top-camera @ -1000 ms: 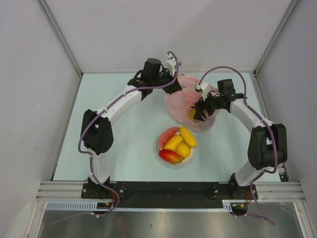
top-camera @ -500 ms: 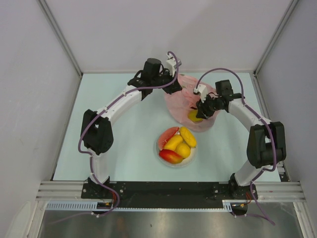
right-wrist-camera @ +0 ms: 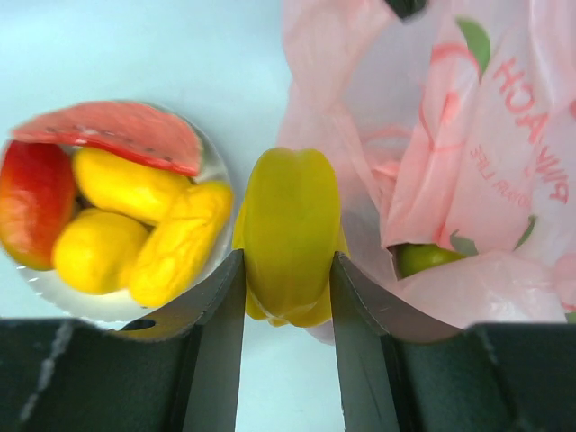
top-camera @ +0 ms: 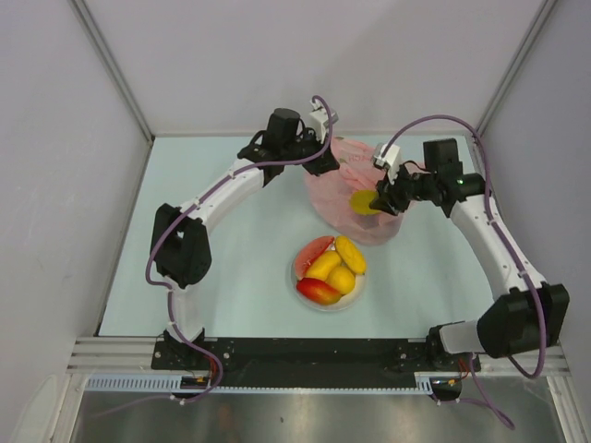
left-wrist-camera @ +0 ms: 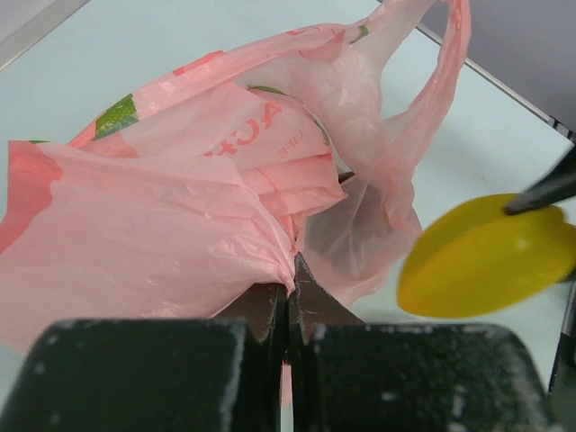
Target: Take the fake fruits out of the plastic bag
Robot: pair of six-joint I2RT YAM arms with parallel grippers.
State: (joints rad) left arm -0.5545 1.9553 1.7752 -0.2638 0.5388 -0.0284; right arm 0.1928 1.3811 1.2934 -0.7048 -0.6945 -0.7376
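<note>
The pink plastic bag (top-camera: 346,189) lies at the back middle of the table. My left gripper (top-camera: 323,166) is shut on a pinch of the bag (left-wrist-camera: 270,261) at its far edge. My right gripper (top-camera: 377,201) is shut on a yellow ridged fruit (top-camera: 363,202), lifted above the bag; it also shows in the right wrist view (right-wrist-camera: 290,229) and the left wrist view (left-wrist-camera: 481,256). A green fruit (right-wrist-camera: 423,258) peeks out of the bag's mouth. Several fruits lie on the white plate (top-camera: 360,293): a pinkish-red slice (top-camera: 311,250), three yellow ones (top-camera: 349,253), a red-orange mango (top-camera: 317,291).
The plate (right-wrist-camera: 211,171) stands in front of the bag, near the table's middle. Grey walls close the table on three sides. The black rail with the arm bases (top-camera: 314,355) runs along the near edge.
My right gripper has risen and moved back to the right, lifting the yellow fruit out of the bag. The left gripper has held still on the bag.
</note>
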